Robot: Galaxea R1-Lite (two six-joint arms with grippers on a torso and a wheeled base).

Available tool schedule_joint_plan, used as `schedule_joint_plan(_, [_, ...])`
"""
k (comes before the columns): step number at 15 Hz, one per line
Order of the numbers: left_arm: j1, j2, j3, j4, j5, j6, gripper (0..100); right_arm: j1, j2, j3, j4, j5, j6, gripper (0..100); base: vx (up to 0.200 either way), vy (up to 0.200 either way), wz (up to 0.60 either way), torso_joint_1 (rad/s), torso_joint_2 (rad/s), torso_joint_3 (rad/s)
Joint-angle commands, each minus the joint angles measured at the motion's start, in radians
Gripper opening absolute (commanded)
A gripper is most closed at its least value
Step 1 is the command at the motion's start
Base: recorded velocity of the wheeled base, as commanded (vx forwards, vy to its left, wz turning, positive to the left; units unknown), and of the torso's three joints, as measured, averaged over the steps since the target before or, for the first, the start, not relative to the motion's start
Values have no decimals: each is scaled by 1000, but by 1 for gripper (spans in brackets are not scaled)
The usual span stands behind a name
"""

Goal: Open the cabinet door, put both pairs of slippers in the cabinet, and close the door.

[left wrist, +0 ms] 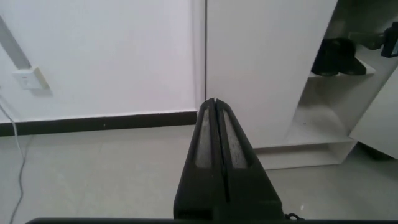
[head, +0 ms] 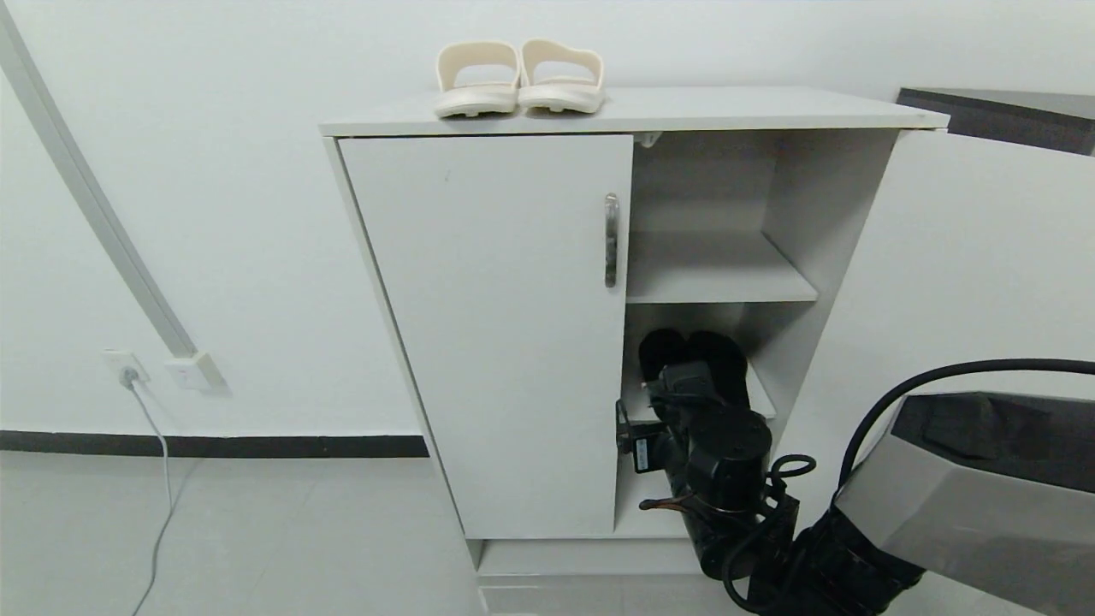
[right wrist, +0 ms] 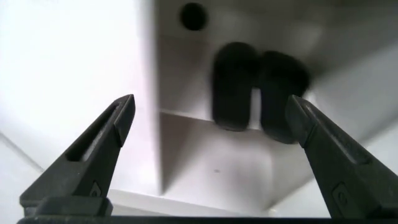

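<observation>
A cream pair of slippers rests on top of the white cabinet. The cabinet's right door is swung open and its left door is closed. A black pair of slippers lies on the middle shelf inside. My right gripper is just in front of that black pair at the cabinet's opening, open, with nothing between its fingers. My left gripper is shut and empty, held back in front of the cabinet.
The upper shelf and the bottom shelf hold nothing. A metal handle runs down the closed door. A wall socket with a cable is at the left. The open floor lies left of the cabinet.
</observation>
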Motion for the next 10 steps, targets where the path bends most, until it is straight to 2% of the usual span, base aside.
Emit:
schedule_joint_plan(1, [0, 1, 0, 0, 0, 0, 0, 1, 5, 1, 0, 0, 0, 100, 0, 200, 0, 2, 2, 2])
schedule_joint_plan(9, [0, 1, 0, 0, 0, 0, 0, -2, 5, 9, -10, 2, 0, 100, 0, 200, 0, 1, 2, 1])
schedule_joint_plan(10, [0, 1, 0, 0, 0, 0, 0, -2, 2, 9, -15, 2, 0, 100, 0, 0, 0, 0, 0, 0])
